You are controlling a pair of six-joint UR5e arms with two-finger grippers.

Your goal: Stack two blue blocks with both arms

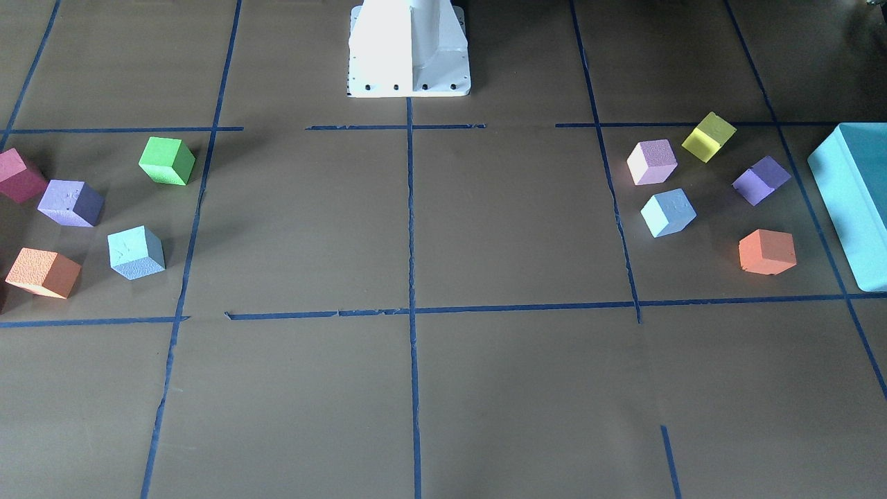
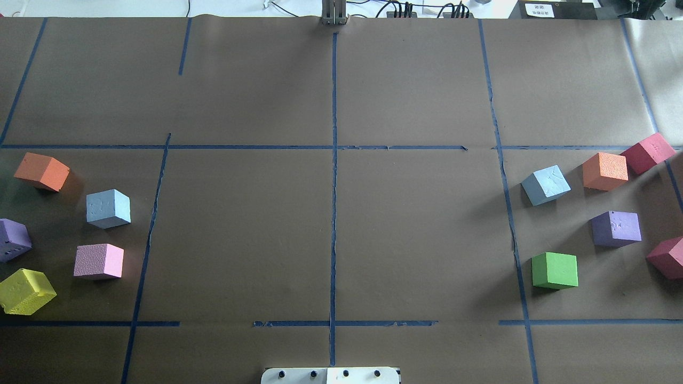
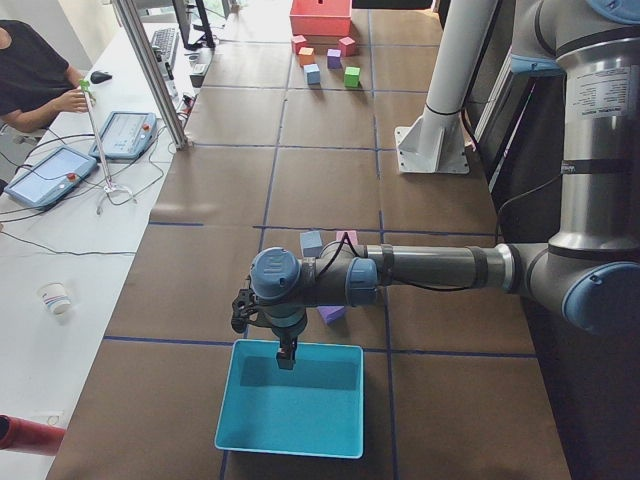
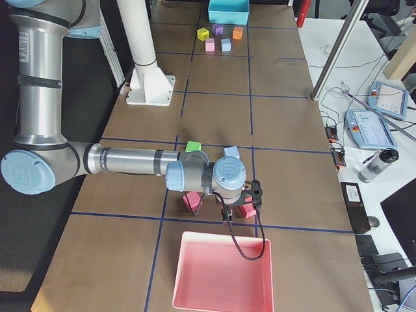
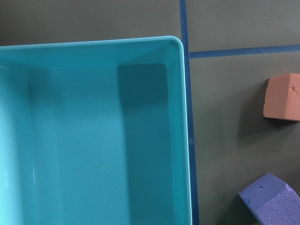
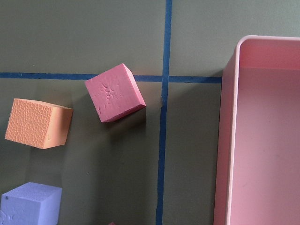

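One pale blue block (image 2: 108,208) lies on the table's left side among other cubes; it also shows in the front view (image 1: 668,212) and the left side view (image 3: 311,243). The other blue block (image 2: 545,184) lies on the right side, also in the front view (image 1: 136,252) and the right side view (image 4: 231,152). My left gripper (image 3: 285,355) hangs over the teal box (image 3: 290,440), away from its block. My right gripper (image 4: 225,220) hangs at the pink tray's (image 4: 221,273) near edge. I cannot tell whether either is open. No fingers show in the wrist views.
On the left are orange (image 2: 41,172), purple (image 2: 12,239), pink (image 2: 98,261) and yellow (image 2: 25,290) cubes. On the right are orange (image 2: 604,170), purple (image 2: 616,228), green (image 2: 555,270) and two red cubes (image 2: 647,152). The white robot base (image 1: 409,48) stands at the table's robot side, in the middle.
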